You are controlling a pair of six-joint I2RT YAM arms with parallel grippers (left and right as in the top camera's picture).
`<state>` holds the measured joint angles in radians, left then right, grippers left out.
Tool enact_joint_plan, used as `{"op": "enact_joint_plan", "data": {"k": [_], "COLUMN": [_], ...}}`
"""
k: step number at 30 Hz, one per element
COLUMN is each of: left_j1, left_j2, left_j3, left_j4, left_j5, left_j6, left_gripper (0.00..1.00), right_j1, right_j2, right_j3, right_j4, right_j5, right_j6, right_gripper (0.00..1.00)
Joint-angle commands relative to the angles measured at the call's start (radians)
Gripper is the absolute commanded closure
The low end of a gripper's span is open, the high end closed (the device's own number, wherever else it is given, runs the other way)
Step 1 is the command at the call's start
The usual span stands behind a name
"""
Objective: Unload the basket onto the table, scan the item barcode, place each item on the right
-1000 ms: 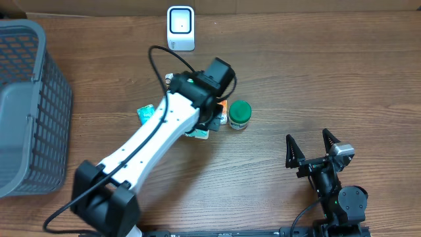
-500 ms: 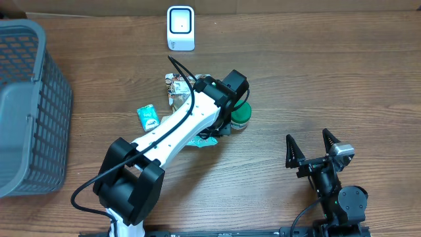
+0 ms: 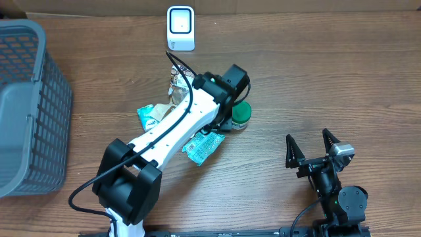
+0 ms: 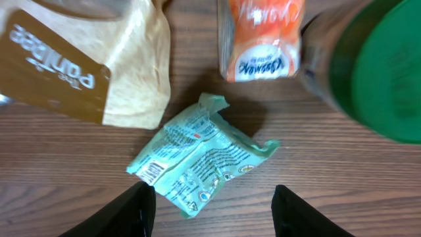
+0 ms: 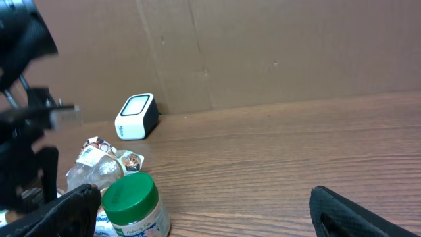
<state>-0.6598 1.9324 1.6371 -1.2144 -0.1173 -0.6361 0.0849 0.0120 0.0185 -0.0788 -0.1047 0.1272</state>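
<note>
Table (image 3: 329, 85): left gripper (image 4: 214, 204) released packet (image 4: 197, 161).

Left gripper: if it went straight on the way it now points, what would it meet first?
Likely the crumpled green packet, lying centred ahead of the left gripper; depth unclear.

Grey mesh basket (image 3: 56, 99) at the wooden table (image 3: 329, 79) edge — cardboard wall (image 5: 276, 46) behind.

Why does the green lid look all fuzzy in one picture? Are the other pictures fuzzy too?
Left wrist view: the green lid sits very near the lens, so it blurs, while the green packet is sharp. Right wrist view: the left arm at the edge is dark and smeared; the lid there is clear. Overhead view: everything is sharp, evenly lit.
</note>
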Motion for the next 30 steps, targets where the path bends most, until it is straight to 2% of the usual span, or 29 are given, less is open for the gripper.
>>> {"op": "enact_joint_plan", "data": {"k": [1, 11, 17, 22, 25, 30], "left_j1": [0.031, 0.191, 0.362, 0.532, 0.608, 0.694], "left_j2": [-0.02, -0.091, -0.177, -0.212, -0.209, -0.206], "left_j3": [0.107, 0.276, 0.291, 0.291, 0.29, 0.29], "left_j4": [-0.039, -0.147, -0.155, -0.168, -0.173, -0.153], "left_j5": [-0.024, -0.022, 0.082, 0.254, 0.298, 0.294], "left_j6": [0.039, 0.163, 0.304, 0.478, 0.55, 0.561], "left_gripper": [0.43, 0.39, 0.34, 0.2, 0.08, 0.0], "right_j1": [-0.006, -0.006, -0.006, -0.006, -0.006, -0.006], "right_j2": [-0.004, -0.004, -0.004, -0.004, -0.004, -0.004], "right_j3": [-0.011, -0.011, -0.011, -0.011, -0.011, -0.011], "right_j4": [0.005, 0.005, 0.005, 0.005, 0.005, 0.005], "right_j5": [-0.002, -0.002, -0.002, -0.002, -0.002, -0.002], "right_j6": [0.002, 0.002, 0.002, 0.002, 0.002, 0.002], "right_gripper": [0.0, 0.0, 0.0, 0.0, 0.0, 0.0]}}
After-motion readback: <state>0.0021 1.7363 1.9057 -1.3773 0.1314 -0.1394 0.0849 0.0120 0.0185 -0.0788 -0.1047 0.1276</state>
